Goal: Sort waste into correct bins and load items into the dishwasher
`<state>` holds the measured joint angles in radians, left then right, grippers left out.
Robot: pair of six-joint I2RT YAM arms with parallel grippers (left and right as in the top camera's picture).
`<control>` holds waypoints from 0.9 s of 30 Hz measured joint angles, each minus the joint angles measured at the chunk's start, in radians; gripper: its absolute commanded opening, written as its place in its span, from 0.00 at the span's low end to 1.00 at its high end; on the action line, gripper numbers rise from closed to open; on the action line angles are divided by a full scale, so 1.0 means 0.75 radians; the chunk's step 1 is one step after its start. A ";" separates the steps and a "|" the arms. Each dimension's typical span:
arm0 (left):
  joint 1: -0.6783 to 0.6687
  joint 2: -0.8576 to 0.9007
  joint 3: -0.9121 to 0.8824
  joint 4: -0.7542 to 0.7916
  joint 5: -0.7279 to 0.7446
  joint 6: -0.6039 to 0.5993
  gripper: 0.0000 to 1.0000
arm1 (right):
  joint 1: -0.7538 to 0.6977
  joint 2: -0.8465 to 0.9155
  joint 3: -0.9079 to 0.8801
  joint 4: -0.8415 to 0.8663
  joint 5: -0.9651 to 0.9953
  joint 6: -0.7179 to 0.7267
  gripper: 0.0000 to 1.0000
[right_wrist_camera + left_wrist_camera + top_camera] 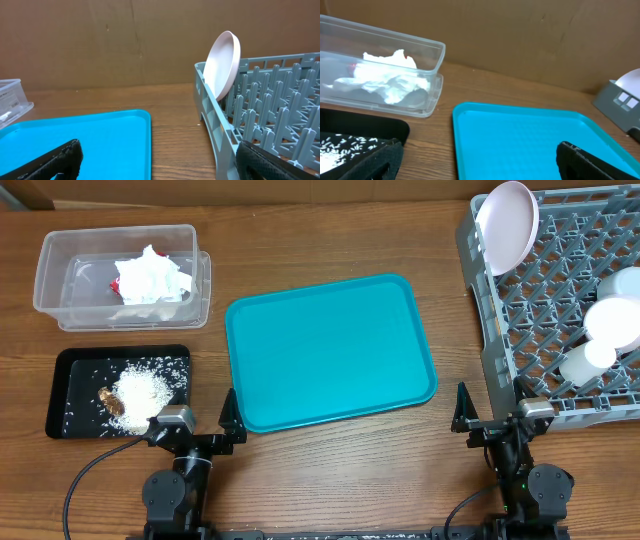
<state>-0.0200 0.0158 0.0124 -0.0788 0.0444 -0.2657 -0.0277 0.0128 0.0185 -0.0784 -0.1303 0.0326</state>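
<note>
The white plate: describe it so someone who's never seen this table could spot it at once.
Find the grey dish rack on the right of the table, beside the teal tray. In its far left corner the plate stands on edge among the pegs. It is the only flat disc; the other white dishes are deeper and sit near the rack's right edge.

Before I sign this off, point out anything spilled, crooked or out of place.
Loose rice is scattered beyond the pile, but all of it lies inside the black tray. The plate stands tilted at the far left corner of the rack, against the rim. The teal tray sits slightly askew. Nothing looks damaged.
</note>
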 measured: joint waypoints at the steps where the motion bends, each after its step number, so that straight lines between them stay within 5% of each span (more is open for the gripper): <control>1: 0.000 0.000 0.000 0.000 -0.003 0.007 1.00 | 0.000 0.000 0.000 -0.001 0.001 -0.001 1.00; 27: 0.000 0.000 0.000 -0.003 -0.017 0.156 1.00 | 0.001 0.000 0.000 0.000 0.000 0.000 1.00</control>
<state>-0.0200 0.0158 0.0124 -0.0807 0.0319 -0.1490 -0.0273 0.0128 0.0185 -0.0784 -0.1303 0.0326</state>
